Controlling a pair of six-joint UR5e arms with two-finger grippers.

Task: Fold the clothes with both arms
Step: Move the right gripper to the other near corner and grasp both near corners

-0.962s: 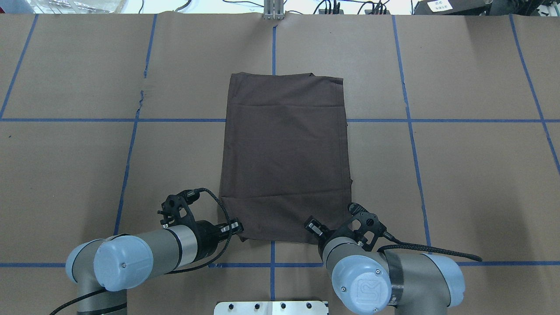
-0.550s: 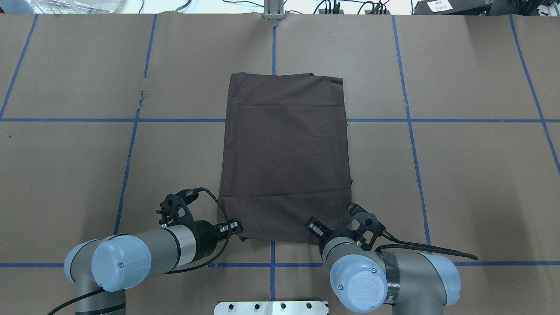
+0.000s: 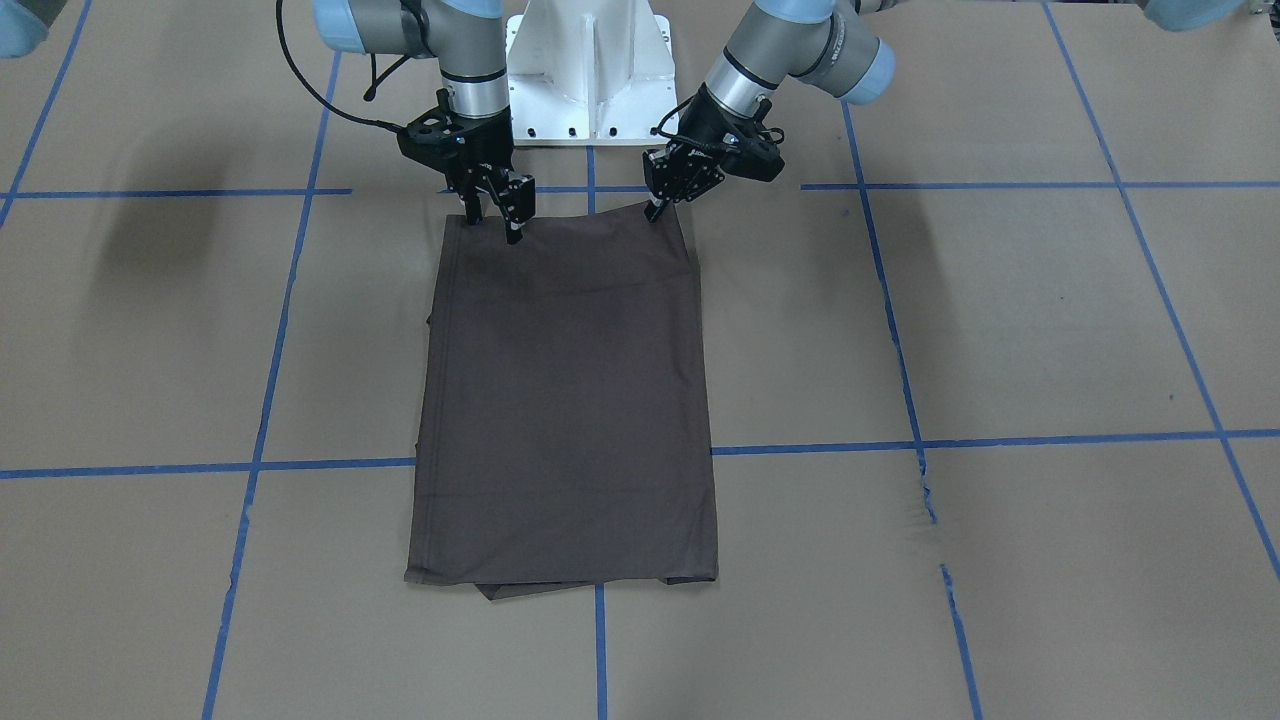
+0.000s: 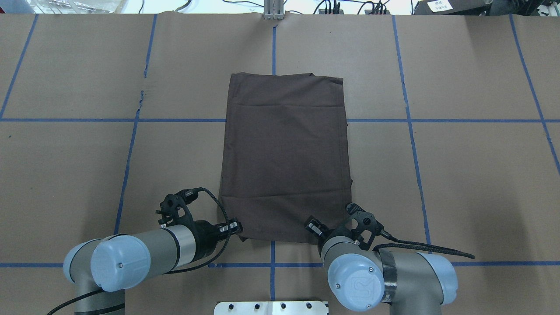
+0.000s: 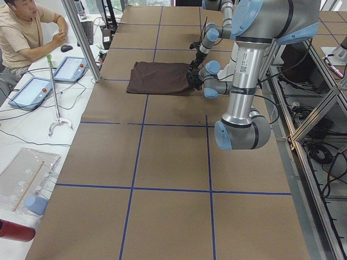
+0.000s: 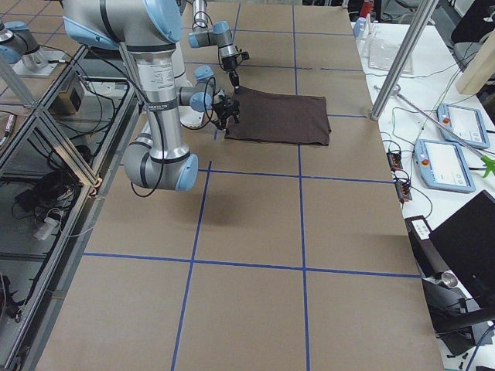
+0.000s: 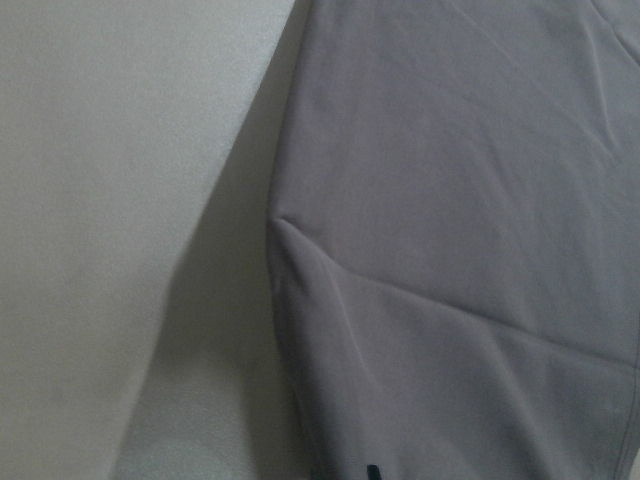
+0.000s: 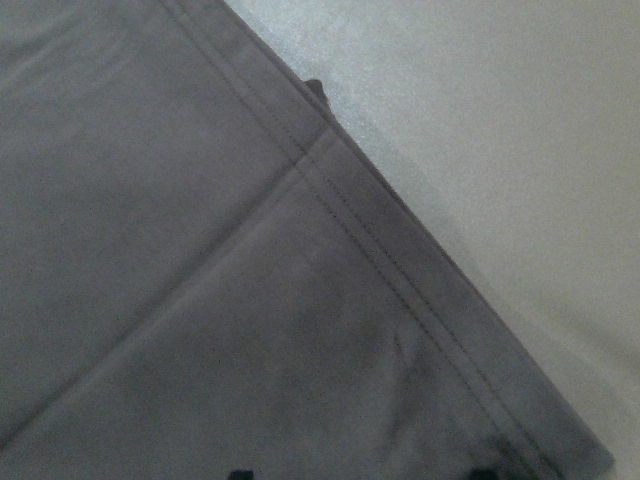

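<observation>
T-shirt (image 4: 284, 157), dark brown, is lying flat in the middle of the table (image 4: 459, 175). It is folded into a tall rectangle, with its long side running away from me and crossing one of the blue tape lines (image 4: 175, 120). At its far short edge a bit of an under layer is poking out past the top layer. Its near short edge is sitting just ahead of my white pedestal base (image 3: 588, 70).

My left gripper (image 3: 655, 208) is bearing down on the near left corner with its fingers drawn together to one point. I am reading it as pinched on the cloth: in the left wrist view a ridge of fabric is puckering, and only one dark fingertip (image 7: 372, 470) is showing at the bottom edge.

My right gripper (image 3: 493, 222) is standing spread over the same edge, close to the near right corner, one finger at the hem and the other over the cloth. In the right wrist view two fingertips (image 8: 238, 473) are showing well apart above the stitched hem. It is grasping nothing.

My left arm (image 4: 144, 253) and right arm (image 4: 393, 271) are reaching in low from the base. Beyond the table's far edge a person (image 5: 21, 32) is sitting beside two tablets (image 5: 68, 69).
</observation>
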